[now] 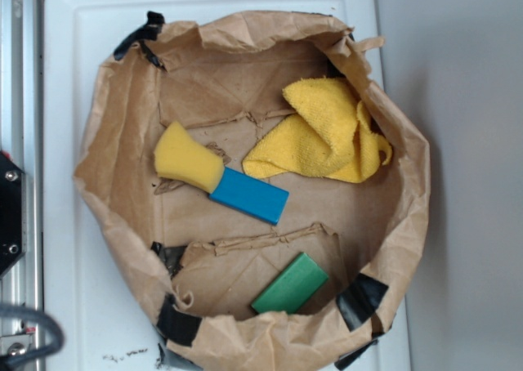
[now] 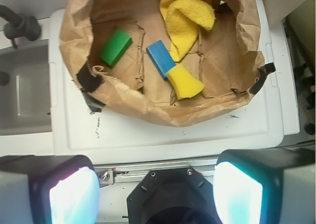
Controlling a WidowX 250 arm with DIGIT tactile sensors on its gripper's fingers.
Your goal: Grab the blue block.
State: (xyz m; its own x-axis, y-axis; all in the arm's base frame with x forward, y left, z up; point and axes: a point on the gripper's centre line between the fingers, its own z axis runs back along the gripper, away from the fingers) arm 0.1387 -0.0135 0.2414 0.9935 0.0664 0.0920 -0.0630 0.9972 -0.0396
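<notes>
Nothing is being gripped yet: my fingers (image 2: 74, 197) are hanging wide apart, well short of the blue block (image 2: 159, 57) lying mid-bag, touching the yellow sponge (image 2: 184, 82).

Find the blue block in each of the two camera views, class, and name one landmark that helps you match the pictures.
Exterior view: the blue block lies near the middle of the paper bag, lower right of the yellow sponge, touching it.
Wrist view: the blue block sits in the upper middle, upper left of the yellow sponge.
Shared landmark: the yellow sponge at one end of the block.
</notes>
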